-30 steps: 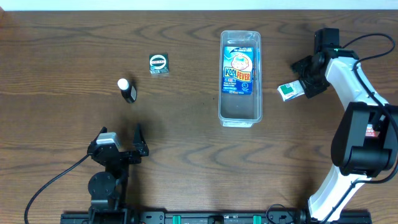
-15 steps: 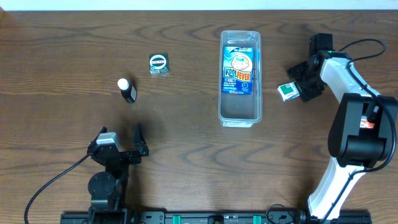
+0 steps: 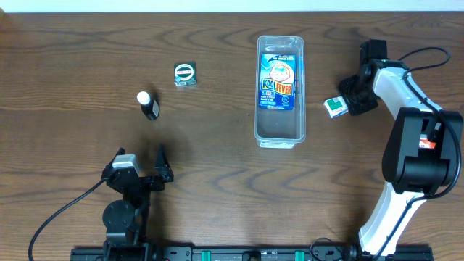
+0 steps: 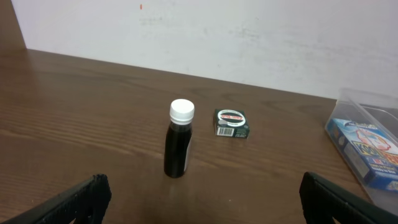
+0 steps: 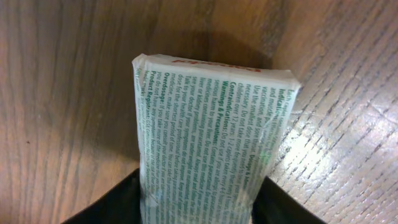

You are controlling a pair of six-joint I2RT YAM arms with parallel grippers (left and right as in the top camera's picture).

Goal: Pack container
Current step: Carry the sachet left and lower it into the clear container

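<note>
Container [image 3: 280,134] holds blue box [image 3: 279,85], right pincer [image 3: 347,105] gripping white packet [image 5: 211,137]

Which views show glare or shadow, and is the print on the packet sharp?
Right wrist view: print on the packet is sharp, with a soft shadow on the table beyond it. Overhead view: the clear container glints at its rim. Left wrist view: the dark bottle is sharp, evenly lit.

Dark white-capped bottle [image 4: 179,146] stands upright near a small green box [image 4: 232,122]
</note>
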